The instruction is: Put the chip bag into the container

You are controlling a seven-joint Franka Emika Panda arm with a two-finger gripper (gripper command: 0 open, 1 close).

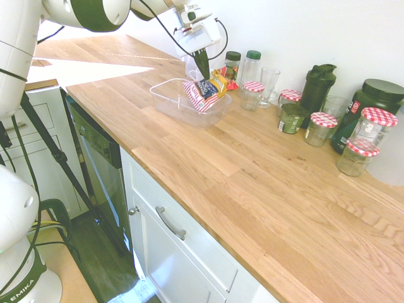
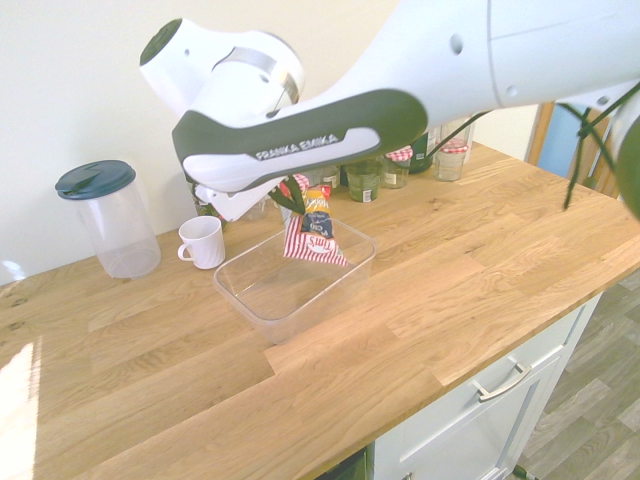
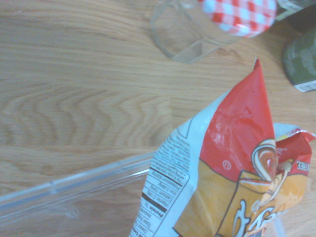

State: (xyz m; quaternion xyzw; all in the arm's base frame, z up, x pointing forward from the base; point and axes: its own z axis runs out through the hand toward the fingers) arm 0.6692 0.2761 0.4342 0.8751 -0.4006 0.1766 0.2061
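Observation:
The chip bag (image 1: 205,89) hangs tilted over the clear container (image 1: 169,101), its red-and-white striped end low inside the tub and its orange end up toward the far rim. My gripper (image 1: 203,74) is shut on the bag's dark blue middle from above. From the other side, the chip bag (image 2: 312,237) hangs from the gripper (image 2: 297,200) with its striped end just above the floor of the container (image 2: 262,287). Close up, the wrist view shows the chip bag (image 3: 232,163) with its red tip past the container (image 3: 74,185) rim.
Behind the tub stand several red-checked-lid jars (image 1: 323,128), a drinking glass (image 1: 268,85), bottles (image 1: 251,66) and dark canisters (image 1: 372,104). A white mug (image 2: 203,242) and a lidded clear pitcher (image 2: 110,216) sit beside the tub. The counter's front edge (image 1: 189,208) drops to drawers.

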